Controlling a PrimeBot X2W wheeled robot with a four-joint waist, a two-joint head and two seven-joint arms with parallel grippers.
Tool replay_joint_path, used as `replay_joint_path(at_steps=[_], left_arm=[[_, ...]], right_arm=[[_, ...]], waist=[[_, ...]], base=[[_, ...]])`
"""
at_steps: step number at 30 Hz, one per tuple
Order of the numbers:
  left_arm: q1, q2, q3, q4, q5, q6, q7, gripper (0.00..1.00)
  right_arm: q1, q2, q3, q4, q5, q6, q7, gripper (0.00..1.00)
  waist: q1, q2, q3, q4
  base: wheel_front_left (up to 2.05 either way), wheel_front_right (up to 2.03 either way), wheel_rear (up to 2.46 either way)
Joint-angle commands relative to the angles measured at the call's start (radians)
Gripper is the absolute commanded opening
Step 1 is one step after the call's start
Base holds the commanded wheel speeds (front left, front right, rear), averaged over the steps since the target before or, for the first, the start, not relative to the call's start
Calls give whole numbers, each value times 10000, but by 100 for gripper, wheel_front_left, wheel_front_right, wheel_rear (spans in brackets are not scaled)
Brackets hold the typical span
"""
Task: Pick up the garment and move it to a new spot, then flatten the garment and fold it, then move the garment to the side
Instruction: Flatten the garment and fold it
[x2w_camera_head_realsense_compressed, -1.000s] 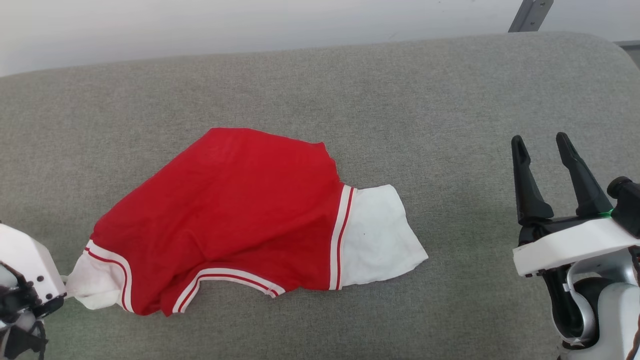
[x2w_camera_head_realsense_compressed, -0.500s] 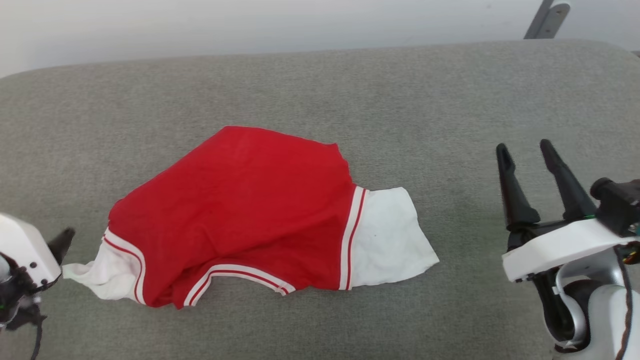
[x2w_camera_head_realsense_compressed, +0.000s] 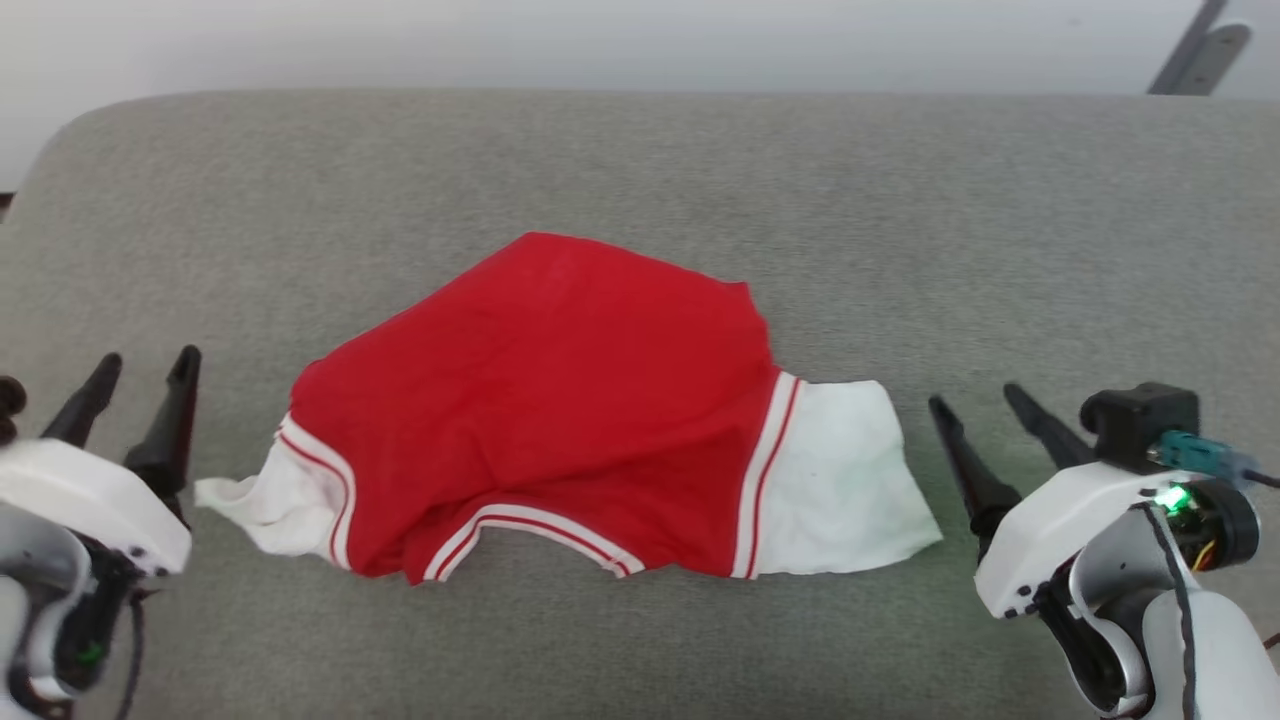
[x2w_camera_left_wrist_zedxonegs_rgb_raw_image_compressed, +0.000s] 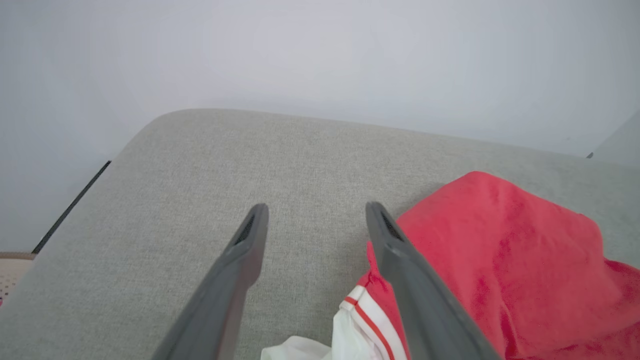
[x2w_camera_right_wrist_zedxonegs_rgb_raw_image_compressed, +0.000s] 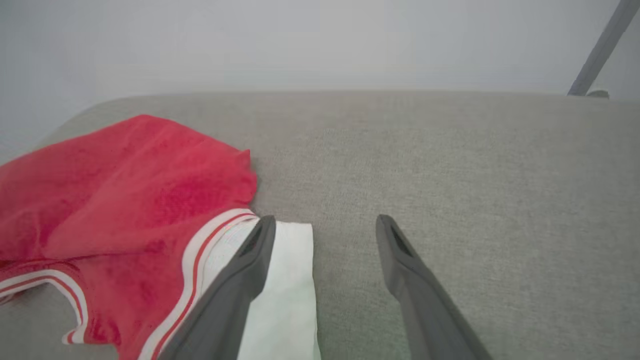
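Now that the left gripper (x2w_camera_head_realsense_compressed: 149, 356) has let go of the white sleeve (x2w_camera_head_realsense_compressed: 262, 497) it was pinching a second ago, both tools are free. Its fingers stand apart just beside that sleeve, holding nothing. The right gripper (x2w_camera_head_realsense_compressed: 973, 396) sits the same way, fingers spread, just off the other white sleeve (x2w_camera_head_realsense_compressed: 850, 490). The garment (x2w_camera_head_realsense_compressed: 560, 400) lies crumpled on the grey cushion (x2w_camera_head_realsense_compressed: 900, 200) between the two, red body bunched up, striped collar trim (x2w_camera_head_realsense_compressed: 540, 525) at the near edge. The head camera has swung too, so I wouldn't read the shirt's shift in frame as a real move. My take: the relocate part looks done and flattening is next, probably each side grabbing a sleeve or hem to spread it out.
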Motion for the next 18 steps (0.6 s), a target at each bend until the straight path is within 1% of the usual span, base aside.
replay_joint_path(at_steps=[1, 5, 9, 14, 15, 18], left_arm=[[213, -101, -16, -83, 217, -60, -310, 100], [512, -343, -60, -335, 569, -158, -1342, 100], [781, -608, -129, -541, 918, -150, -2267, 100], [1121, -1058, -106, -695, 946, -123, -2800, 100], [1249, -1227, -61, -746, 924, -103, -2908, 100], [1403, -1381, 15, -807, 1047, -112, -3016, 100]], right_arm=[[-84, -84, 62, 148, 60, -7, 173, 100], [-256, -380, 301, 784, 242, -7, 822, 100], [-492, -680, 608, 1452, 448, -7, 1408, 100], [-934, -1071, 1063, 2464, 314, -6, 1999, 100], [-1136, -1148, 1264, 2958, 318, -6, 2229, 100], [-1407, -1224, 1630, 3808, 281, -7, 2628, 100]], waist=[[0, -1, 58, 188], [0, -1, 145, 496], [0, -1, 223, 824], [0, -1, 270, 1191], [0, -1, 284, 1308], [0, -1, 291, 1456]], base=[[0, 0, 0], [0, 0, 0], [0, 0, 0], [0, 0, 0], [0, 0, 0], [0, 0, 0]])
